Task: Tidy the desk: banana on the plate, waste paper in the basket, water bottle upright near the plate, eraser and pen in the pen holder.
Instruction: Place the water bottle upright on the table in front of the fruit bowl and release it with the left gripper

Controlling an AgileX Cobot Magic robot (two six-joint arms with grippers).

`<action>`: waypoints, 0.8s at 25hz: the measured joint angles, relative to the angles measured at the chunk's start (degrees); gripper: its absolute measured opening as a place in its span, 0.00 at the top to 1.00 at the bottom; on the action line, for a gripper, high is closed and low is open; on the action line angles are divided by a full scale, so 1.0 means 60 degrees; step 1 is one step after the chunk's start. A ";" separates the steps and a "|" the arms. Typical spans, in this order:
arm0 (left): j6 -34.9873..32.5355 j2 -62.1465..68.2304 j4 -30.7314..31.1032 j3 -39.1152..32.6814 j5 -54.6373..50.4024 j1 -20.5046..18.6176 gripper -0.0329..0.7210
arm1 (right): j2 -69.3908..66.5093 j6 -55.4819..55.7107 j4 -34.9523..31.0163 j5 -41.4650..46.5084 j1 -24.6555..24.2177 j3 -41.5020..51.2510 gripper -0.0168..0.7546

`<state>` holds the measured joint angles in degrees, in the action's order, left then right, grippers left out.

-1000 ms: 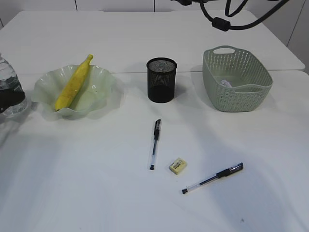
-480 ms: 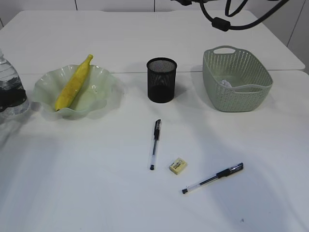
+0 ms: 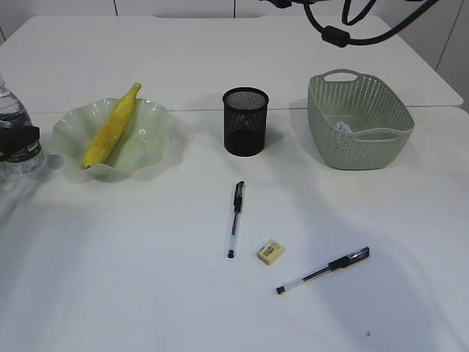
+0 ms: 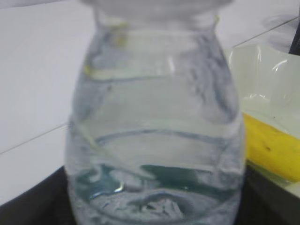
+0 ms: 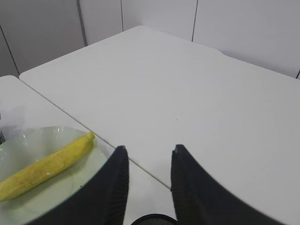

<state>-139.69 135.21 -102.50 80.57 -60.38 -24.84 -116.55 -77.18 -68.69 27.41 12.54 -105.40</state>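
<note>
Left hand (image 3: 16,143) is spreading open around the upright water bottle (image 3: 13,132) just left of the plate (image 3: 150,143); pulling away crookedly risks tipping it. Right hand (image 5: 147,187) is hanging half-open, empty, above the pen holder (image 3: 245,121).

The exterior view looks down at a slant across the counter (image 3: 146,293), the left wrist view sits tight against the water bottle (image 4: 154,140), and the right wrist view looks from higher up; all share the banana (image 3: 111,128).
</note>
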 joint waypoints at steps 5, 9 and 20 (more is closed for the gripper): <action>0.0475 0.0000 0.0017 0.0151 -0.0340 0.0000 0.20 | 0.0000 -0.0032 0.0000 -0.0046 0.0000 0.0000 0.68; 0.0832 -0.0251 0.0035 0.0151 -0.0542 0.0000 0.20 | 0.0000 -0.0040 0.0000 -0.0068 0.0000 0.0000 0.68; 0.1058 -0.1125 0.0089 0.0151 -0.0837 0.0000 0.20 | 0.0000 -0.0062 0.0000 -0.0091 0.0000 0.0000 0.68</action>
<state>-133.34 128.45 -101.96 81.47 -65.40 -24.84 -116.55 -77.56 -68.69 26.87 12.54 -105.40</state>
